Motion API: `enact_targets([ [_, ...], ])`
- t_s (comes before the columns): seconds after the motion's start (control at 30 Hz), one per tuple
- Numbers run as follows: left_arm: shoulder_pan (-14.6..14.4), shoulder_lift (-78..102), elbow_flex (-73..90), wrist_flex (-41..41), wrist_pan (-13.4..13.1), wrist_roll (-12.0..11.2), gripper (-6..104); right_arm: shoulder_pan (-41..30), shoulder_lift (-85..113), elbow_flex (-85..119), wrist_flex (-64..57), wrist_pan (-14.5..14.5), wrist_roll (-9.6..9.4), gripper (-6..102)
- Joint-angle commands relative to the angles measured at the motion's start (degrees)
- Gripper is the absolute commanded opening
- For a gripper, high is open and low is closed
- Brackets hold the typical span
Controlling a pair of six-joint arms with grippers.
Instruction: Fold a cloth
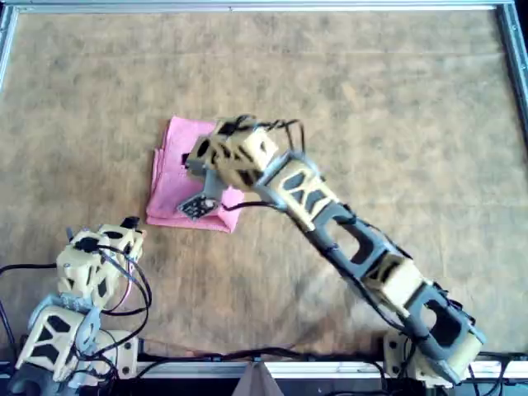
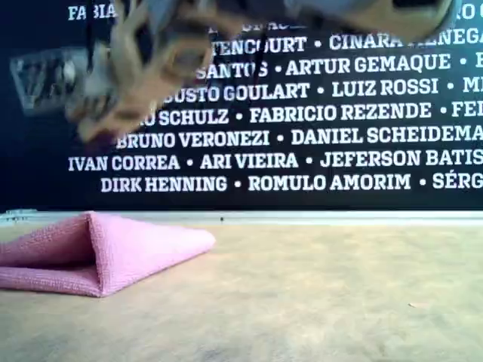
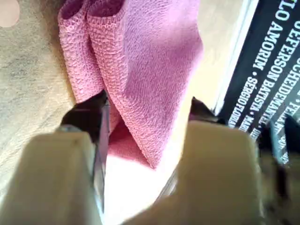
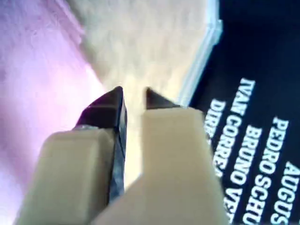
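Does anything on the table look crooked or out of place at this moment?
The cloth is folded but does not lie flat. In the exterior view its top layer puffs up in a ridge, and in the overhead view its outline is skewed rather than square. Nothing looks spilled or damaged.

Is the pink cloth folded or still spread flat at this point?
Folded. The cloth lies as a compact rectangle in the overhead view, and the left wrist view shows doubled layers with rounded fold edges.

Tan mat [image 1: 371,107] w/ metal-edged frame [image 1: 264,7], dark name-printed wall [image 2: 362,136] behind.
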Motion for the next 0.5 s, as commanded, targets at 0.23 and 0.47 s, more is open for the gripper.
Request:
enact_targets([
  [0.23,-0.5,0.8,-1.7,0.1,-0.1,-0.5,60,-8.0,14.0,-5.3,31.0,-0.6,2.46,1],
  [0.47,-0.5,0.8,-2.1,0.1,-0.2,-0.1,60,-9.1,28.4,0.9,31.4,0.2,5.80,1],
])
